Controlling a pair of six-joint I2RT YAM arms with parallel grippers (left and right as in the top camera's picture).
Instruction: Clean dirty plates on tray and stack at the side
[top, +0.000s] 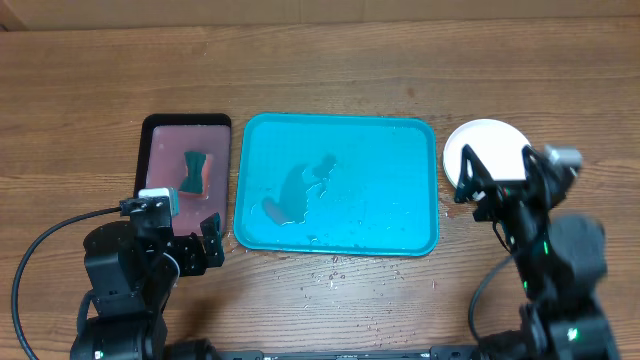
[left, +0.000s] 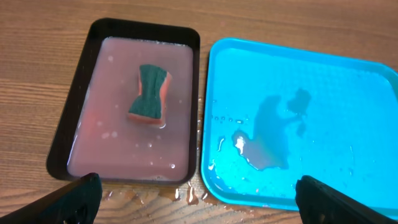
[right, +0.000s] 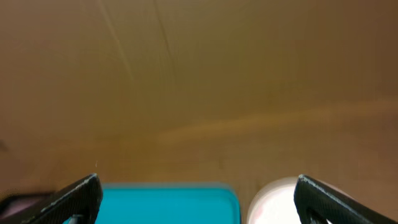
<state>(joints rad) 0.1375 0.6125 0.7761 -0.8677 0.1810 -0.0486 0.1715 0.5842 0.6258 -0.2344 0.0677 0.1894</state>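
The view from above is bright and even. The light seems to come from over the table (top: 320, 60), so shadows are small and soft. The blue tray (top: 400, 150) glows, and the white plate (top: 485, 145) is almost too bright to show any marks. My left camera is sharp and clear, with a little white shine on the puddle (left: 267, 149). My right camera is dim, brownish and blurry. The wood looks smeared, and my right fingers (right: 71, 199) are dark shapes in the bottom corners.
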